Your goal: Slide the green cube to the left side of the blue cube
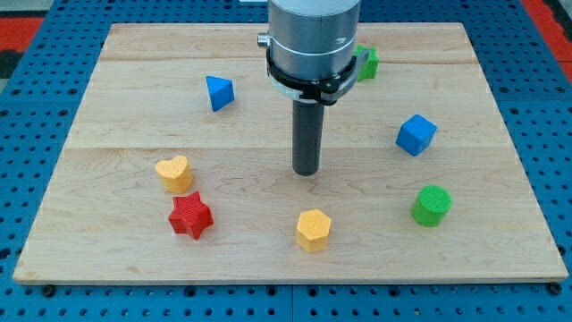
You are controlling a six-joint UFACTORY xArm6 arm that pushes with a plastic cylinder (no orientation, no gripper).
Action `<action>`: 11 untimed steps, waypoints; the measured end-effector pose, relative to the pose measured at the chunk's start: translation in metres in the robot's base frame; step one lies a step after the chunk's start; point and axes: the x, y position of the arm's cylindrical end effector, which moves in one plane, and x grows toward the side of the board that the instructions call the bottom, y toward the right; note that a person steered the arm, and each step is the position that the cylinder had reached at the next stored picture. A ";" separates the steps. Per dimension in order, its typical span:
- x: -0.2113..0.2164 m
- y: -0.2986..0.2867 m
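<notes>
The blue cube (416, 135) sits on the wooden board toward the view's right. A green block (367, 63), partly hidden behind the arm's grey body, lies near the view's top, above and left of the blue cube; its shape cannot be made out fully. My tip (307, 171) rests on the board near the middle, well left of the blue cube and below the green block, touching no block.
A green cylinder (432, 205) lies below the blue cube. A yellow hexagonal block (314, 229) lies below my tip. A blue triangular block (219, 92), a yellow heart (173, 173) and a red star (190, 216) lie on the view's left.
</notes>
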 end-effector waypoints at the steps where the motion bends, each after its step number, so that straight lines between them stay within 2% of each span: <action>1: 0.037 0.037; 2: 0.065 0.039; 4: 0.109 0.113; 5: 0.100 0.145; 7: 0.030 0.145; 9: -0.013 0.121; 10: -0.029 0.077; 11: -0.067 0.077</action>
